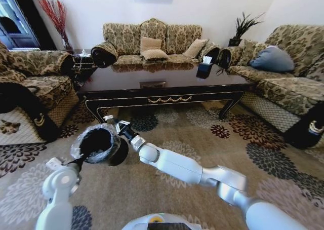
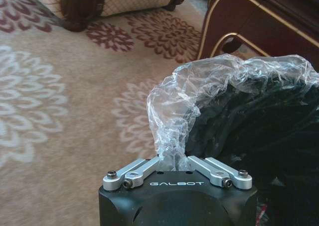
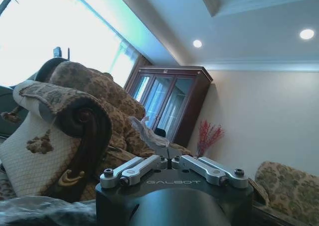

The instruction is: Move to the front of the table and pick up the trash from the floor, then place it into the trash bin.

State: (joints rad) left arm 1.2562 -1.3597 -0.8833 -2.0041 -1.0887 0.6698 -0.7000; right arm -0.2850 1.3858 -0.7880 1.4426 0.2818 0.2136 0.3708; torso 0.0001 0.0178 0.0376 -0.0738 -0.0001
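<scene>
Stood in front of the table (image 1: 167, 90), on the flowered carpet (image 1: 202, 154), facing the table's long front edge with its gold scrollwork. Held the trash bin (image 1: 98, 144) lifted off the carpet in the left gripper (image 2: 174, 161), jaws pressed together on the crinkly clear liner (image 2: 199, 86) at the rim, the black bin tilted with its mouth turned toward the head camera. Hung the bin short of the table's front left corner, apart from the table itself. Reached the right arm (image 1: 182, 166) across from the lower right, with the right gripper (image 1: 112, 121) just beside the bin's rim, on the side nearer the table. Pinched a small crumpled scrap of trash (image 3: 149, 134) between the right jaws, closed tight on it, the piece sticking out past the tips. Could not tell from the head view whether the scrap sat over the bin's mouth or just outside the rim. Left a small dark tissue box (image 1: 205, 68) near the table's far right corner. Ringed the table with patterned sofas (image 1: 152, 42) along the far side and both ends.
</scene>
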